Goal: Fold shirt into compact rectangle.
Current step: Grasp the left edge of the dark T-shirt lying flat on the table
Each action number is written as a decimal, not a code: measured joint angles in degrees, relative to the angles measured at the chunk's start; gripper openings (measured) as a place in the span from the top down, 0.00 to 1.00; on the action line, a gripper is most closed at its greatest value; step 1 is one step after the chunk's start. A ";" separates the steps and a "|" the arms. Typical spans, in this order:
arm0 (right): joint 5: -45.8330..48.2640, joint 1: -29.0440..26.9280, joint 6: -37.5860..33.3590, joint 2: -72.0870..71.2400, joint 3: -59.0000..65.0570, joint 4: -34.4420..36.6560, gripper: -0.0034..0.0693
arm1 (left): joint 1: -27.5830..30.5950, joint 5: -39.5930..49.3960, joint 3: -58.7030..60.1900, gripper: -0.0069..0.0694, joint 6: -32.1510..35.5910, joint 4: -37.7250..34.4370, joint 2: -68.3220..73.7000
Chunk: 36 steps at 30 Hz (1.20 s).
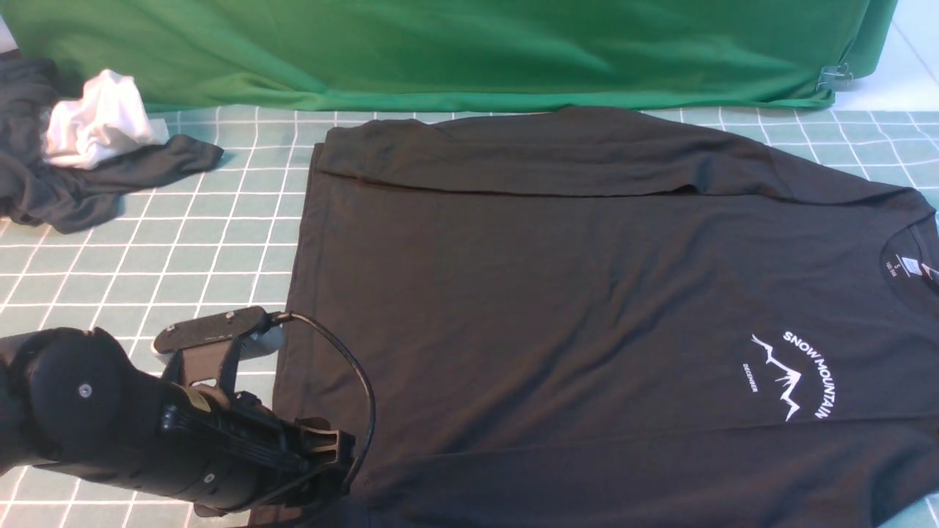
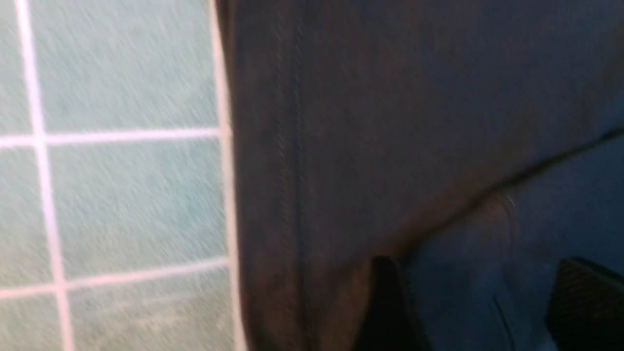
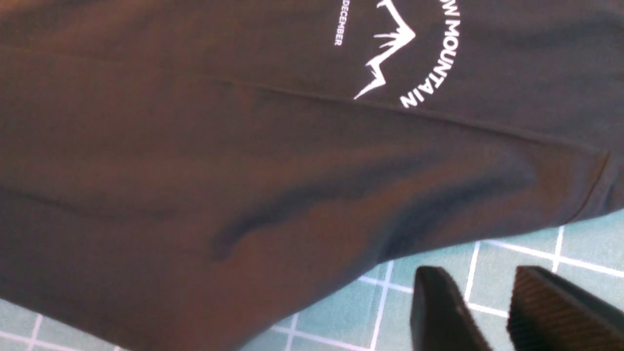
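One large black long-sleeved thin-knit shirt (image 1: 572,293), spread flat from centre to right edge of teal checked worktop (image 1: 220,242) (collar rightward). Lift straight up, dragging no cloth: left gripper (image 2: 477,282) wide open over hem, empty; right gripper (image 3: 480,292) part open, empty, just off near sleeve.

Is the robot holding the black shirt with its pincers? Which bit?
No, nothing is held. The left pincer stands open over the shirt; the right pincer is open over the table, beside the shirt's edge.
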 joint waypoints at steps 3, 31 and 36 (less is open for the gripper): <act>-1.44 0.00 0.00 0.05 0.00 0.06 0.60 | 0.00 0.15 0.00 0.30 -0.99 -0.13 2.28; -3.74 0.00 0.00 0.05 0.00 0.18 0.59 | 0.00 -1.18 -0.63 0.89 3.36 -4.94 8.92; -3.80 0.00 0.00 0.05 0.00 0.22 0.59 | 0.00 10.61 -6.28 0.89 4.53 -3.03 6.38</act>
